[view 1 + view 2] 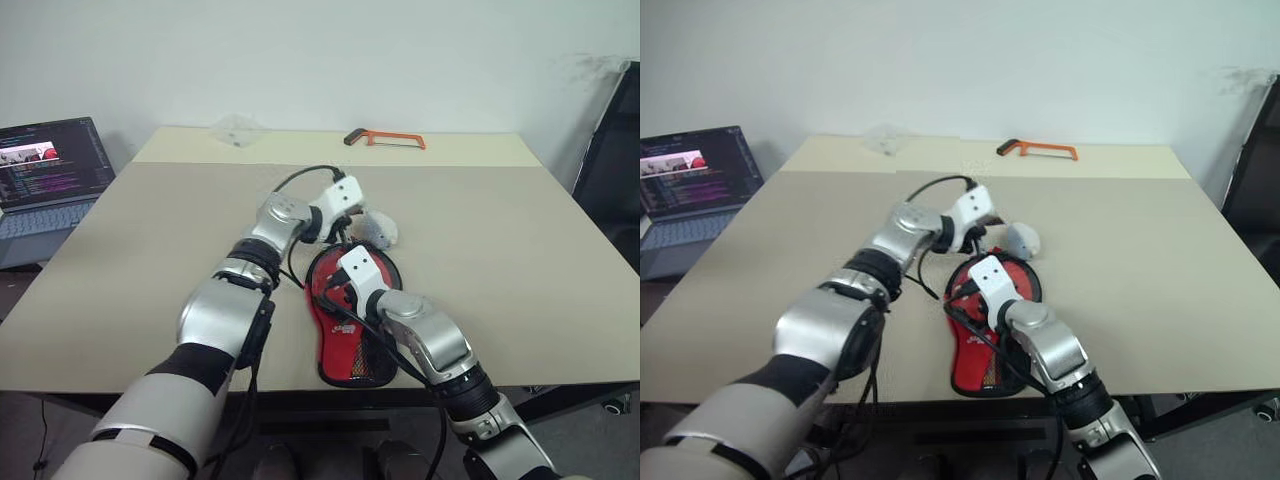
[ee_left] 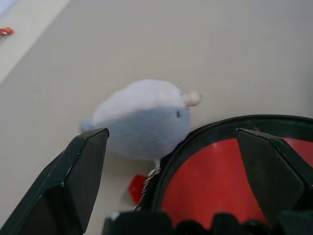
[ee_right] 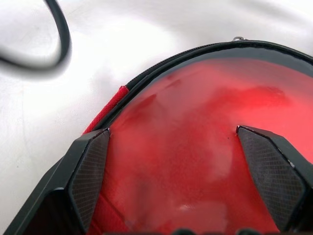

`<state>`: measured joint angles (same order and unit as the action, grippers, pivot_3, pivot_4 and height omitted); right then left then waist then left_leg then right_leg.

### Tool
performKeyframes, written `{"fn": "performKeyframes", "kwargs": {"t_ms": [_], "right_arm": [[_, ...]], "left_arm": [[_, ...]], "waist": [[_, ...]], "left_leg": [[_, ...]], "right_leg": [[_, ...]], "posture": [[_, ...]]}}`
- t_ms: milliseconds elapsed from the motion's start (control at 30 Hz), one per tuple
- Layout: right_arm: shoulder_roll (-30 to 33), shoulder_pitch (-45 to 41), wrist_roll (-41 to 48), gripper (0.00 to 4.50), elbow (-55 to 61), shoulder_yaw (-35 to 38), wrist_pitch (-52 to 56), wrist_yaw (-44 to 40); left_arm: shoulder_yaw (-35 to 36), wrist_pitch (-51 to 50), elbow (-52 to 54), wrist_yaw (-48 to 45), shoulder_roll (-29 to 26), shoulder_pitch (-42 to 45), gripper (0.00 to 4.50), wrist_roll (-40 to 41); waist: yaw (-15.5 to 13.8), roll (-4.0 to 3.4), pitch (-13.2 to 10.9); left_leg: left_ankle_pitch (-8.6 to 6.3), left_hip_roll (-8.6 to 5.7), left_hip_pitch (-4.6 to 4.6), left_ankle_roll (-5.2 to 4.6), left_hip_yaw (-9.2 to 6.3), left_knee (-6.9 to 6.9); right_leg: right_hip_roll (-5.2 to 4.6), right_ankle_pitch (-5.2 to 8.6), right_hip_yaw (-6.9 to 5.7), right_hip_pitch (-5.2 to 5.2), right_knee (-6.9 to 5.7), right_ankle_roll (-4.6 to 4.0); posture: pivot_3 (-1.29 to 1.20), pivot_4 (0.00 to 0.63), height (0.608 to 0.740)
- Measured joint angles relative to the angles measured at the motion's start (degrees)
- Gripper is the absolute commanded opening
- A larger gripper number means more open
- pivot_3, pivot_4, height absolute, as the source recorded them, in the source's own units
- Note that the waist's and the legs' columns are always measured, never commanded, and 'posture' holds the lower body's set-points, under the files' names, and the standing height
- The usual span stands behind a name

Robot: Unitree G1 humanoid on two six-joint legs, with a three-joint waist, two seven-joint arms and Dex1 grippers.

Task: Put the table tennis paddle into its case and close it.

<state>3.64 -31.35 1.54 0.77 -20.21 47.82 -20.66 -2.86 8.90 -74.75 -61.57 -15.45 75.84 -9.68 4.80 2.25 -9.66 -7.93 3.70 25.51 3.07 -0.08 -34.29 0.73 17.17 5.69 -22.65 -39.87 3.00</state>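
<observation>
You are looking down on a beige table (image 1: pixel 520 260) where the case (image 1: pixel 352 345) is lying flat near the front edge, its red side with the white lettering and black mesh pocket facing up and its narrow end pointing toward you. The round end of the case has its own red cover showing within the black zipped rim, and the case looks zipped shut; the table tennis paddle is hidden from you.

Your left gripper (image 2: pixel 171 161) is hovering above the far rim of the case with both black fingers (image 2: pixel 83 171) spread wide and gripping nothing. Just beyond that rim a small blue-and-white plush toy (image 2: pixel 144 117) is resting on the table, touching or nearly touching the black edging of the case.

Your right gripper (image 3: pixel 173 161) is hanging over the case's red cover, fingers released and wide apart, with nothing between them. A zip pull (image 3: pixel 237 38) is sitting on the rim at the far side of the round end.

A black cable (image 1: pixel 300 178) is looping over the table beside your left wrist. Well apart from all this, an orange hacksaw (image 1: pixel 386 138) is lying near the back edge, a crumpled clear wrapper (image 1: pixel 236 130) is lying to its left, and an open laptop (image 1: pixel 48 180) is standing off the table's left side
</observation>
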Motion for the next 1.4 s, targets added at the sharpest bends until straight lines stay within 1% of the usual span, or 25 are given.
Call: {"fn": "performKeyframes", "kwargs": {"t_ms": [67, 167, 233, 333, 433, 500, 600, 667, 733, 833, 967, 1067, 1167, 1233, 1400], "right_arm": [[1.54, -0.11, 0.37, 4.47, 1.59, 0.18, 1.11, -1.54], [4.57, -1.22, 1.91, 4.47, 4.92, 0.99, 6.00, -3.35], [6.22, -1.73, 2.75, 4.47, 7.33, 2.39, 9.93, -4.22], [8.03, -3.56, 5.37, 4.47, 11.86, 4.46, 15.89, -5.53], [12.39, -8.40, 9.20, 4.47, 19.61, 9.40, 22.44, -7.88], [14.57, -10.41, 11.69, 4.47, 22.97, 12.79, 26.01, -9.08], [16.61, -12.23, 15.48, 4.47, 24.14, 15.39, 29.67, -10.81], [16.64, -13.85, 16.74, 4.47, 23.10, 17.19, 30.09, -11.05], [16.22, -16.21, 17.09, 4.47, 18.94, 19.02, 28.07, -9.93], [15.05, -19.50, 13.93, 4.47, 8.62, 20.08, 20.45, -5.09], [12.65, -24.03, 8.13, 4.47, -10.91, 20.59, 6.15, 2.70], [11.55, -27.33, 5.91, 4.47, -24.74, 21.34, -3.81, 6.05], [10.91, -29.50, 5.23, 4.47, -34.31, 21.51, -10.20, 6.66], [10.21, -30.90, 5.11, 4.47, -39.62, 21.70, -13.29, 6.76], [8.61, -32.72, 5.08, 4.47, -48.55, 22.59, -17.91, 6.65]], "left_arm": [[2.52, -1.53, 1.96, -4.32, -3.17, -0.02, 4.49, 3.24], [4.89, -5.09, 7.32, -10.51, -6.05, -1.46, 4.49, 7.43], [5.48, -7.71, 12.20, -13.26, -6.73, -5.34, 4.49, 9.74], [5.37, -14.06, 22.13, -15.67, -6.90, -15.03, 4.49, 12.68], [3.97, -23.17, 36.79, -15.01, -6.12, -28.90, 4.49, 15.51], [3.03, -28.14, 45.10, -12.16, -4.87, -34.93, 4.49, 16.46], [1.36, -32.89, 55.39, -6.49, -1.33, -39.61, 4.49, 17.41], [-0.66, -34.80, 59.51, -3.46, 1.06, -41.15, 4.49, 17.69], [-1.79, -36.41, 61.87, -0.12, 3.08, -42.23, 4.49, 17.92], [-3.43, -37.30, 63.48, 3.66, 4.96, -42.93, 4.49, 18.32], [-4.42, -36.79, 63.47, 9.30, 5.40, -43.09, 4.49, 17.37], [-4.13, -35.62, 62.77, 14.95, 5.68, -43.12, 4.49, 16.17], [-3.63, -35.24, 62.44, 18.54, 5.53, -43.53, 4.49, 15.96], [-3.53, -35.34, 62.49, 19.88, 5.50, -44.21, 4.49, 16.06], [-5.87, -34.05, 63.96, 21.27, 5.02, -45.49, 4.49, 14.88]], "waist": [[-0.01, 0.00, -0.01], [-0.32, -0.02, -0.04], [-0.37, -0.04, -0.05], [-0.17, -0.10, -0.11], [-0.02, -0.16, -0.24], [-0.16, -0.15, -0.25], [-0.92, -0.17, -0.26], [-1.34, -0.17, -0.26], [-1.43, -0.17, -0.26], [-1.30, -0.17, -0.26], [-1.16, -0.18, -0.26], [-1.27, -0.18, -0.27], [-1.35, -0.18, -0.27], [-1.37, -0.20, -0.28], [-1.38, -0.21, -0.28]], "left_leg": [[0.00, 0.00, 0.02, 0.00, 0.00, 0.04], [0.00, 0.00, 0.18, 0.00, -0.05, 0.06], [0.00, 0.00, 0.25, 0.00, -0.04, 0.12], [0.00, 0.00, 0.52, 0.00, 0.01, 0.18], [0.01, 0.03, 0.59, -0.01, -0.08, 0.23], [0.00, 0.06, 0.59, -0.01, -0.18, 0.30], [0.01, 0.01, 0.57, -0.01, -0.21, 0.27], [0.01, 0.00, 0.55, -0.02, -0.13, 0.19], [0.02, 0.01, 0.46, -0.03, -0.05, 0.09], [0.08, 0.01, 0.38, -0.13, 0.03, 0.06], [0.13, 0.00, 0.37, -0.20, 0.09, 0.07], [0.13, 0.00, 0.40, -0.20, 0.17, 0.12], [0.12, -0.01, 0.41, -0.19, 0.18, 0.29], [0.11, 0.00, 0.41, -0.19, 0.17, 0.35], [0.11, -0.01, 0.39, -0.18, 0.14, 0.36]], "right_leg": [[-0.01, 0.03, -0.02, 0.00, 0.03, -0.03], [-0.05, 0.04, -0.12, -0.05, 0.12, -0.05], [-0.06, 0.03, -0.13, -0.08, 0.23, -0.06], [-0.07, -0.02, -0.04, -0.48, 0.07, -0.17], [-0.06, -0.01, -0.15, -0.62, -0.10, -0.34], [-0.02, 0.05, -0.22, -0.63, -0.11, -0.41], [-0.04, 0.09, -0.24, -0.56, -0.11, -0.36], [-0.04, 0.07, -0.16, -0.54, -0.08, -0.27], [-0.03, 0.04, -0.05, -0.51, -0.08, -0.19], [-0.02, -0.05, 0.04, -0.50, -0.08, -0.08], [-0.01, -0.10, 0.11, -0.52, -0.08, -0.06], [-0.02, -0.10, 0.15, -0.52, -0.02, -0.07], [-0.04, -0.14, 0.14, -0.54, 0.03, -0.15], [-0.03, -0.21, 0.11, -0.55, 0.04, -0.37], [-0.04, -0.20, 0.05, -0.53, 0.02, -0.42]], "posture": [[0.00, 0.150, 0.740], [0.00, 0.150, 0.740], [0.00, 0.150, 0.740], [0.00, 0.150, 0.740], [0.00, 0.150, 0.740], [0.00, 0.150, 0.740], [0.00, 0.150, 0.740], [0.00, 0.150, 0.740], [0.00, 0.150, 0.740], [0.00, 0.150, 0.740], [0.00, 0.150, 0.740], [0.00, 0.150, 0.740], [0.00, 0.150, 0.740], [0.00, 0.150, 0.740], [0.00, 0.150, 0.740]]}}
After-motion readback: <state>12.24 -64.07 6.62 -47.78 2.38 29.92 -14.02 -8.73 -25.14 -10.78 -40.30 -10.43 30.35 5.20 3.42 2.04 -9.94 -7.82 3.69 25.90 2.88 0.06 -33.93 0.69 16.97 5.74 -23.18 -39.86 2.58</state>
